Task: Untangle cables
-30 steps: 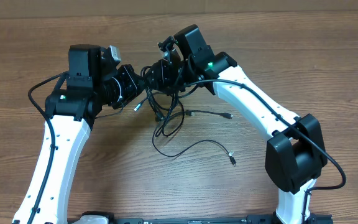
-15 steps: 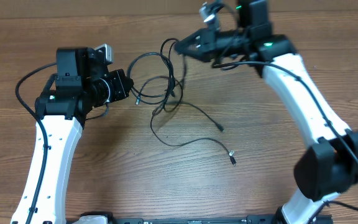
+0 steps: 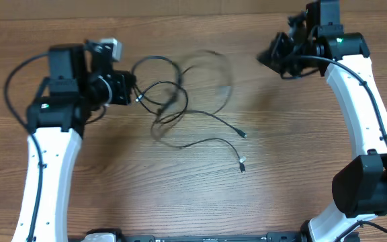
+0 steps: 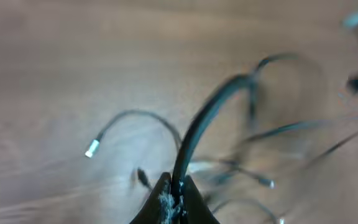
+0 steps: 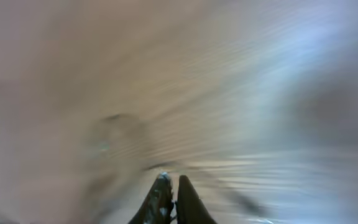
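- The left gripper (image 3: 132, 93) has its jaws pinched tight on one black strand of the cables (image 3: 170, 107). In the left wrist view that strand rises from between the fingertips and arches away over the wood. I judge this grip to be an anchor, fixing one end so the rest can be drawn out of the knot.
- The cables hang from the left gripper over the wooden table (image 3: 113, 181), left of centre. Several loops cross one another, and two loose tails run toward the near right, each ending in a small silver plug (image 3: 242, 165). One loop on the right side shows only as a faint smear, and I cannot tell where it ends.
- The right gripper (image 3: 264, 58) sits well apart from the tangle, by the far right of the table. Its jaws are together. Its wrist view is too blurred to show whether a thin strand is caught between them.
- The left arm (image 3: 49, 161) reaches forward along the left side. Its wrist is bent inward, so the gripper points right, into the tangle.
- The right arm (image 3: 361, 87) is stretched far from its base up the right side, wrist turned so the gripper points left, toward the cables.
- The wide spread between the grippers suits pulling strands apart. The crossings near the left gripper are not yet undone, so the task looks only partway through.
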Tool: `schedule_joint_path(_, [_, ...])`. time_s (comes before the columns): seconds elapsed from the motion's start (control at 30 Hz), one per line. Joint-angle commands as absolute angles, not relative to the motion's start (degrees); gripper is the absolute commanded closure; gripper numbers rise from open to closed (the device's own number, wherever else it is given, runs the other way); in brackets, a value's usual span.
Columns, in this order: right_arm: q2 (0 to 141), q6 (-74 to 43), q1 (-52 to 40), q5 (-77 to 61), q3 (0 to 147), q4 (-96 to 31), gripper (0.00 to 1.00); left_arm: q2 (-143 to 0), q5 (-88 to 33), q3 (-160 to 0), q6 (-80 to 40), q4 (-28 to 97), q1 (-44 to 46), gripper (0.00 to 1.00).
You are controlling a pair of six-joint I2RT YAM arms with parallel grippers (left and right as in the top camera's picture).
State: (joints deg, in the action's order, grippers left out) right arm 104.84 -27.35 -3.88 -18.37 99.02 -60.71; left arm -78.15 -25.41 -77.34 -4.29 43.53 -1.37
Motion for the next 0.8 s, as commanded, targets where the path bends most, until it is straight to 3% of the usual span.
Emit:
schedule_joint_path(0.0, [103.9, -26.5, -3.9, 12.6, 100.1, -65.5, 0.96, -74.5, -25.1, -83.3, -6.7, 43.2, -3.1, 0.96])
schedule_joint_path(0.07, [103.9, -28.2, -3.9, 19.2, 100.1, -68.2, 0.96, -74.0, -25.1, -84.8, -7.6, 43.5, -3.2, 0.96])
schedule_joint_path(0.13, [103.8, -26.3, -3.8, 16.0, 100.1, -68.4, 0.96, -73.7, -27.6, -85.4, -9.0, 43.7, -3.1, 0.96])
schedule_joint_path(0.2, [103.8, -18.0, -3.8, 2.4, 100.2, -67.4, 0.88, -73.8, -32.0, -85.4, -9.0, 43.7, -3.1, 0.96])
schedule_joint_path(0.23, [103.8, -11.7, -3.8, -8.9, 100.6, -67.5, 0.76, -73.9, -34.5, -85.4, -9.0, 43.6, -3.1, 0.96])
schedule_joint_path(0.37, [103.5, -0.3, -4.0, -34.8, 103.0, -70.6, 0.63, -73.9, -45.4, -85.4, -8.8, 42.1, -3.5, 0.96])
schedule_joint_path(0.5, [103.2, 6.7, -5.9, -50.8, 103.2, -73.2, 0.44, -74.0, -45.0, -85.4, -13.6, 42.0, -4.6, 0.96])
schedule_joint_path(0.57, [103.2, 11.9, -8.5, -52.2, 102.8, -74.9, 0.38, -74.2, -41.6, -85.4, -18.9, 42.2, -4.9, 0.96])
schedule_joint_path(0.77, [103.2, 18.5, -19.4, -50.7, 102.5, -73.9, 0.38, -75.0, -34.9, -85.4, -31.4, 43.7, -4.9, 0.96])
